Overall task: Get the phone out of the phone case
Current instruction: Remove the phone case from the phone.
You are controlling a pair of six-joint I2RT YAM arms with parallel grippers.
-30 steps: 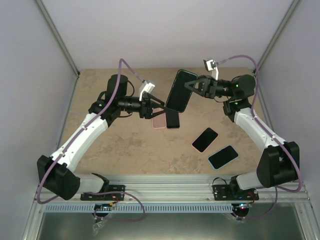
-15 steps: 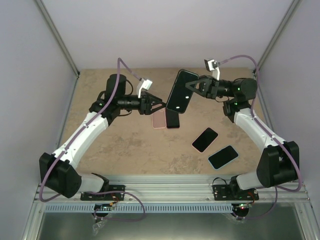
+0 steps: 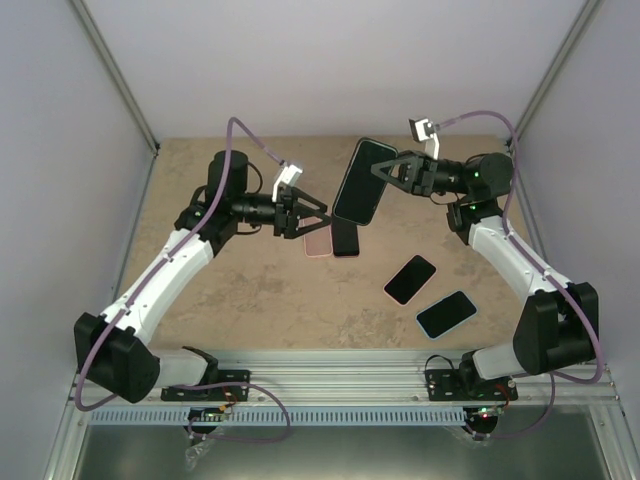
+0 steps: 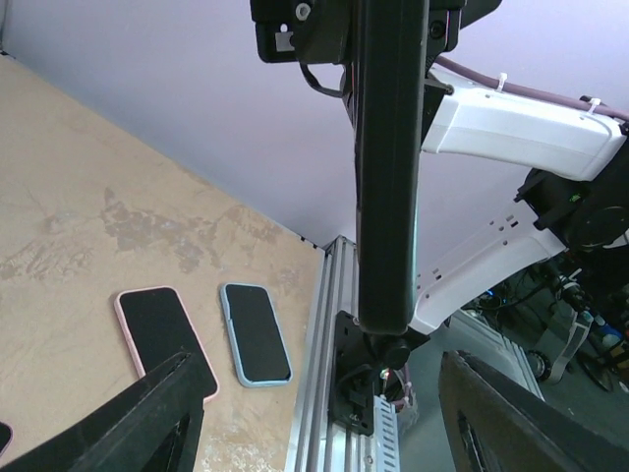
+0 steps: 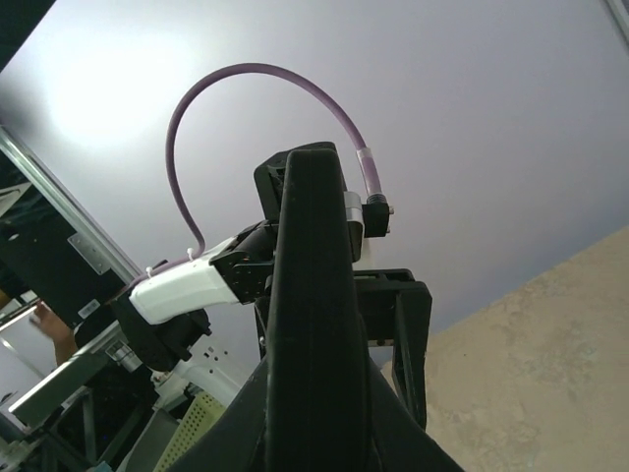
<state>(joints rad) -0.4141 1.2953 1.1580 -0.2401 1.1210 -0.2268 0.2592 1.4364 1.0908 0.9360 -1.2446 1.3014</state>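
Tabletop seen from above, with two robot arms reaching toward each other over a tan, stone-patterned table [image 3: 260,300]. Just right of centre in the upper half of the frame, the right gripper [image 3: 386,172] is clamped on a black phone [image 3: 360,182]. It holds the phone in the air, tilted, with the dark screen facing the camera. The left gripper [image 3: 316,212] sits near the phone's lower end, to its left, with its two fingers spread apart and nothing between them. The phone's case [image 5: 313,295] appears to be on it and dark like the screen, though the two are hard to separate in these views.

In the left wrist view the phone stands edge-on as a dark vertical bar at upper centre, with the spread fingers [image 4: 162,413] at the bottom corners.

Four other handsets lie flat on the table. A pink-cased phone [image 3: 318,241] and a dark phone [image 3: 346,239] lie side by side beneath the held one. Toward the lower right, another black handset [image 3: 410,279] lies near a light blue-cased phone [image 3: 446,314].
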